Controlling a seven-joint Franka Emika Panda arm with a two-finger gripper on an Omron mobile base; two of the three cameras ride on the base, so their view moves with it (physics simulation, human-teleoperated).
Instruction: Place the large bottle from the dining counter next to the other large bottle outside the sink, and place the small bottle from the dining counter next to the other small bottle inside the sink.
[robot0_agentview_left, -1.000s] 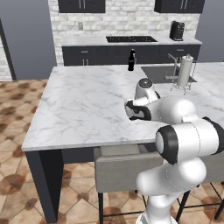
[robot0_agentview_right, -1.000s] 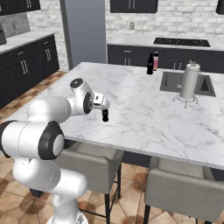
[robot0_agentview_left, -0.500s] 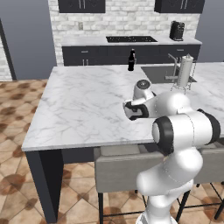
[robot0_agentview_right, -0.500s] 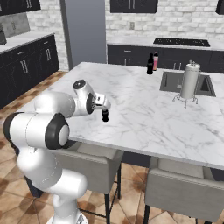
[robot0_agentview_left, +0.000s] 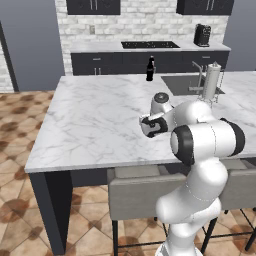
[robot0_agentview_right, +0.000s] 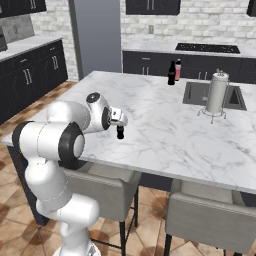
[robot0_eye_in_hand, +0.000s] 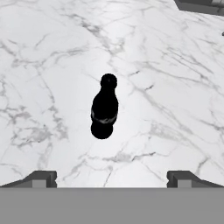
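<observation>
A small black bottle (robot0_eye_in_hand: 105, 108) stands upright on the white marble dining counter (robot0_agentview_right: 165, 130), close to its near edge. My gripper (robot0_eye_in_hand: 111, 178) hovers just above and on the near side of the bottle, jaws open wide and nothing between them; it also shows in the right base view (robot0_agentview_right: 120, 124) over the small bottle (robot0_agentview_right: 120, 134). At the far edge by the sink (robot0_agentview_right: 197, 93) the large pink-orange bottle (robot0_agentview_right: 178, 70) stands right beside the other large bottle (robot0_agentview_right: 171, 73), which is all dark. The other small bottle is out of view.
A tall grey metal cylinder on a wire stand (robot0_agentview_right: 217, 94) sits at the sink's edge, by the faucet (robot0_agentview_left: 199, 76). Grey-seated stools (robot0_agentview_right: 100, 186) stand under the counter's near edge. Dark cabinets with a cooktop (robot0_agentview_left: 150, 45) line the back wall.
The arm's elbow has risen a little. The hand has barely shifted over the small bottle and its jaws stay open.
</observation>
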